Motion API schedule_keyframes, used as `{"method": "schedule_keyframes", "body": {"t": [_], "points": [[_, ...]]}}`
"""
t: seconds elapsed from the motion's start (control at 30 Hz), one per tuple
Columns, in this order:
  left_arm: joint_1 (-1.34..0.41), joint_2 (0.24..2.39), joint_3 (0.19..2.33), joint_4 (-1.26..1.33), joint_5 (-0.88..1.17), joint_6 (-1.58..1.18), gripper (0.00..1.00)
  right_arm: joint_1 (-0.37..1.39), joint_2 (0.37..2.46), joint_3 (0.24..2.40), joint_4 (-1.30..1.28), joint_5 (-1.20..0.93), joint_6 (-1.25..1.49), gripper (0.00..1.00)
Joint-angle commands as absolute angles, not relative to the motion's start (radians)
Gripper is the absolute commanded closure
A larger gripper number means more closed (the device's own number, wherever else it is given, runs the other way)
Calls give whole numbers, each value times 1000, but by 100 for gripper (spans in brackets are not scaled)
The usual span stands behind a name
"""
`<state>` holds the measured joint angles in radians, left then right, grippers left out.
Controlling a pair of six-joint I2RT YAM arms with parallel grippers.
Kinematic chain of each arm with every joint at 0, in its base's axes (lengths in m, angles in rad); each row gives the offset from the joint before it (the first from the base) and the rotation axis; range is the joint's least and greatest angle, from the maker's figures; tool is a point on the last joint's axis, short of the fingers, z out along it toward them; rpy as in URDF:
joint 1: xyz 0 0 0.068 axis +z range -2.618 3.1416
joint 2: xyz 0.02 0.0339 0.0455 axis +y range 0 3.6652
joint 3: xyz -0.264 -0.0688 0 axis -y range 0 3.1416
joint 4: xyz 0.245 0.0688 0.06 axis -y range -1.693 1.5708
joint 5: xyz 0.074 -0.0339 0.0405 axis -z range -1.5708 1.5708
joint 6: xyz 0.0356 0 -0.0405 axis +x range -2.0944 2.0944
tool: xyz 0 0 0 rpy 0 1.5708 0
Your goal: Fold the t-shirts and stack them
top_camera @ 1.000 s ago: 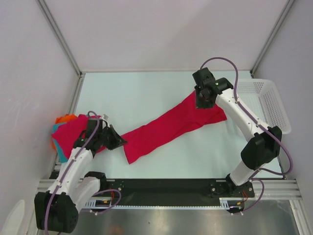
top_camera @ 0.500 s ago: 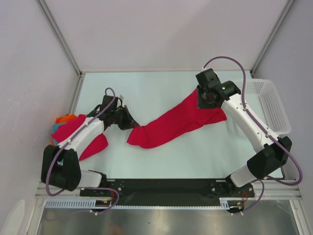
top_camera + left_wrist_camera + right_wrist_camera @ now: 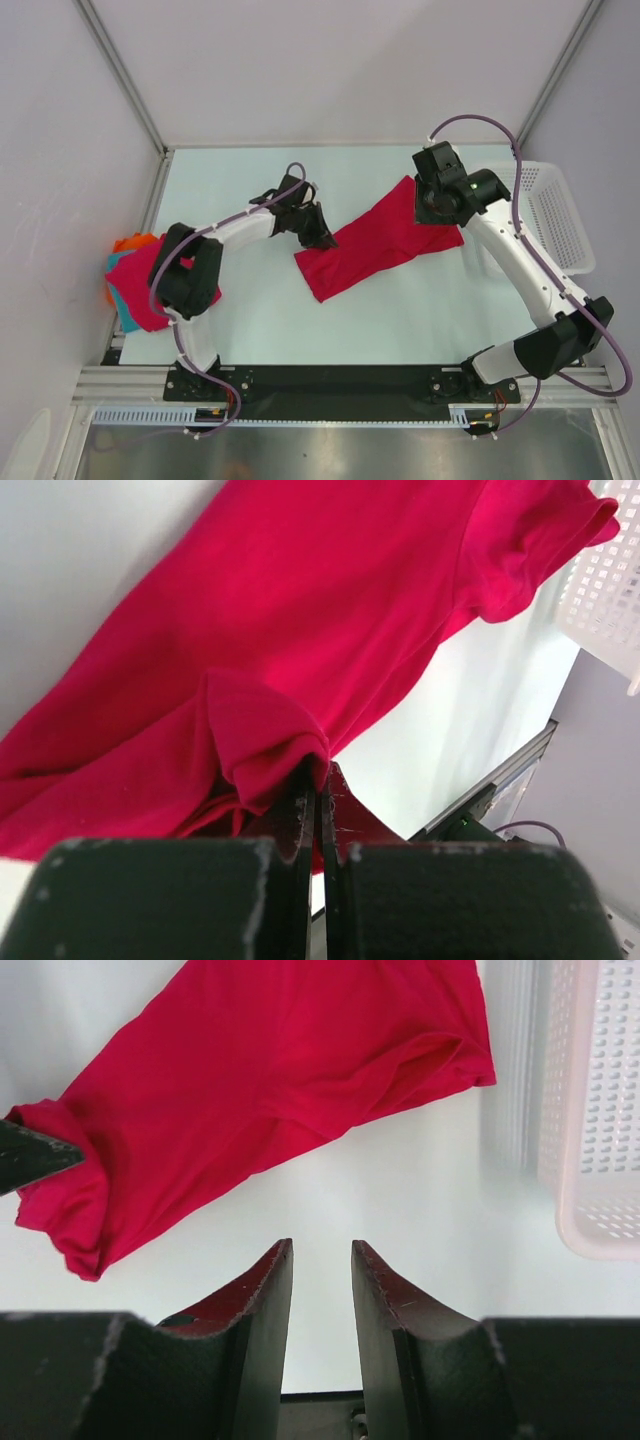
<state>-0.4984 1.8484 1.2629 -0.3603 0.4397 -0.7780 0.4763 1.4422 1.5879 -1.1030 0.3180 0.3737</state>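
Here, red t-shirt (image 3: 300, 610) pinched in left gripper (image 3: 322, 775), right gripper (image 3: 320, 1250) parted nearby

The table (image 3: 420, 330) has a pale, faintly greenish top, matt and smooth. Three plain white panels close it in: a back wall (image 3: 340, 70), a left wall (image 3: 60, 150) and a right wall (image 3: 615, 110). Slim metal posts (image 3: 122, 78) run up the two back corners where the walls meet. Along the near edge lies a black strip (image 3: 340, 379) with a ribbed aluminium rail (image 3: 120, 380) beside it. Below that is a sheet of brushed steel (image 3: 340, 450) with a dull sheen. The light is soft and even, and shadows on the table are faint.
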Motion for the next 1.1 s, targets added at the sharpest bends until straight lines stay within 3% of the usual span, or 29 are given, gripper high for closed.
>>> {"method": "schedule_keyframes", "body": {"t": [0.0, 1.07], "points": [[-517, 1927, 1374, -327, 472, -802, 100, 462, 1399, 1592, -1126, 344, 384, 64], [-535, 2080, 1548, -331, 445, -839, 100, 387, 1394, 1582, -1129, 327, 344, 64]]}}
